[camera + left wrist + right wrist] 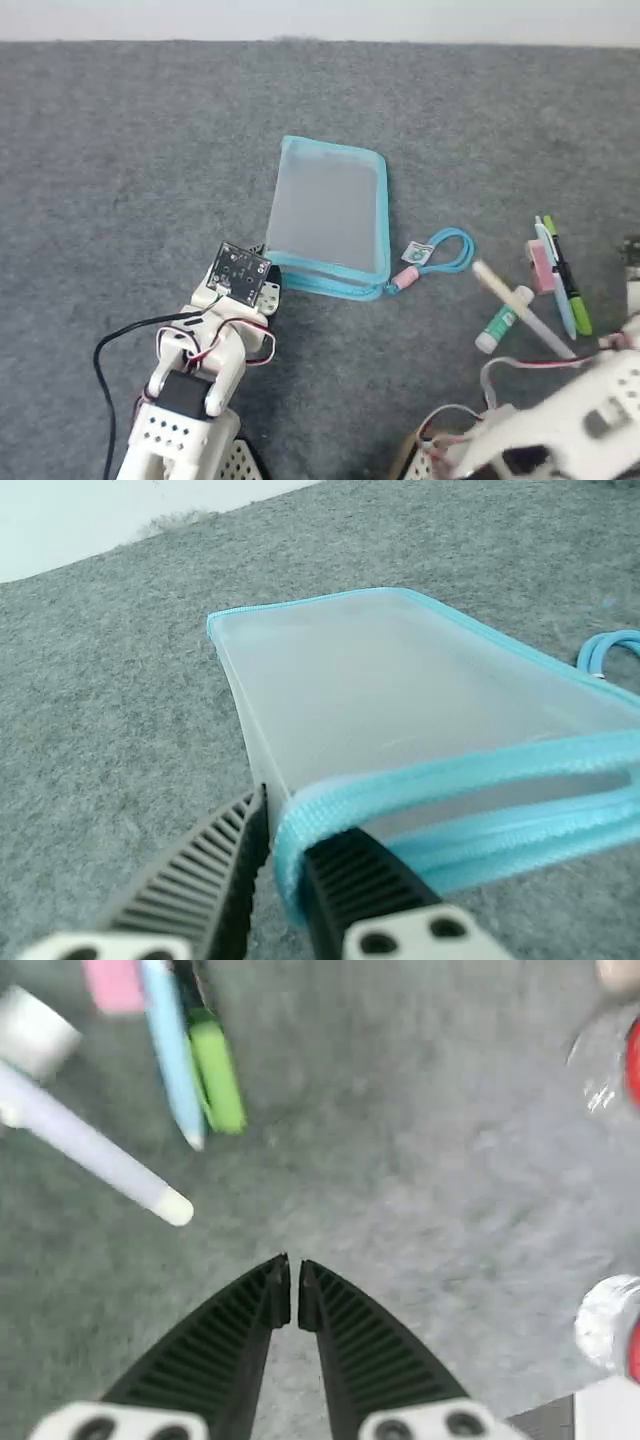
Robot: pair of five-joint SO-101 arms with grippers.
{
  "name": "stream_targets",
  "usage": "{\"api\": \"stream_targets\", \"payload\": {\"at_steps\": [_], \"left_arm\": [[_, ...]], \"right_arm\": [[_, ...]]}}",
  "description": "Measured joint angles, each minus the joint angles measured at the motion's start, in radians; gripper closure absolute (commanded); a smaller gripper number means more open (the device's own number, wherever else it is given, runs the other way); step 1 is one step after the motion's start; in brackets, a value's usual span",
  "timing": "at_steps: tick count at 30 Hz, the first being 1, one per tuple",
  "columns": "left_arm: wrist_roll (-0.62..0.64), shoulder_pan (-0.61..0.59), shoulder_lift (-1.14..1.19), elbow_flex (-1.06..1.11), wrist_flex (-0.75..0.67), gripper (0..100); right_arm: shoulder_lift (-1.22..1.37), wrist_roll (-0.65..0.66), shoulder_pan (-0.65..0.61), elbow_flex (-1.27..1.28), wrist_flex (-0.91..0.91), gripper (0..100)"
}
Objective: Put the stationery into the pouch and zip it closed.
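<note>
Near edge, right side: right gripper point(289, 1265) hangs over bare surface point(120, 150), jaws clenched w/ nothing between them. Just beyond it, twd the right edge, the stationery lies loose: glue stick point(497, 325), white pen point(520, 308) slanting past it, then blue pen point(556, 285) and green highlighter point(570, 285) side by side, pink eraser point(541, 266) just beside them. None picked up, none inside.

Near edge, left of centre: left gripper point(287, 820) has its jaws pinched on the near corner of the pouch point(330, 215), blue edge caught between the fingers. Pouch lies flat mid-surface and looks empty thru the frosted side. Its mouth along the near edge gapes, zip point(470, 770) not run. Strap loop point(445, 250) trails off its near right corner twd the pens.

My read: approx nil done so far. Pouch is held, which prob steadies it for loading. Left to do: all 5 items in, then the zip pulled shut
</note>
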Motion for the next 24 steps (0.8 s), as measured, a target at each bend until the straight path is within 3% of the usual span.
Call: {"api": "stream_targets", "payload": {"at_steps": [5,9,14,24], "left_arm": [[0.000,0.000,0.000,0.000,0.000,99],[0.000,0.000,0.000,0.000,0.000,99],[0.000,0.000,0.000,0.000,0.000,99],[0.000,0.000,0.000,0.000,0.000,99]], "right_arm": [[0.195,0.074,0.005,0.000,-0.017,94.1],[0.207,0.118,-0.092,0.000,0.017,85.4],[0.242,0.216,-0.265,0.000,0.054,86.4],[0.506,0.334,-0.276,0.000,-0.025,86.4]]}}
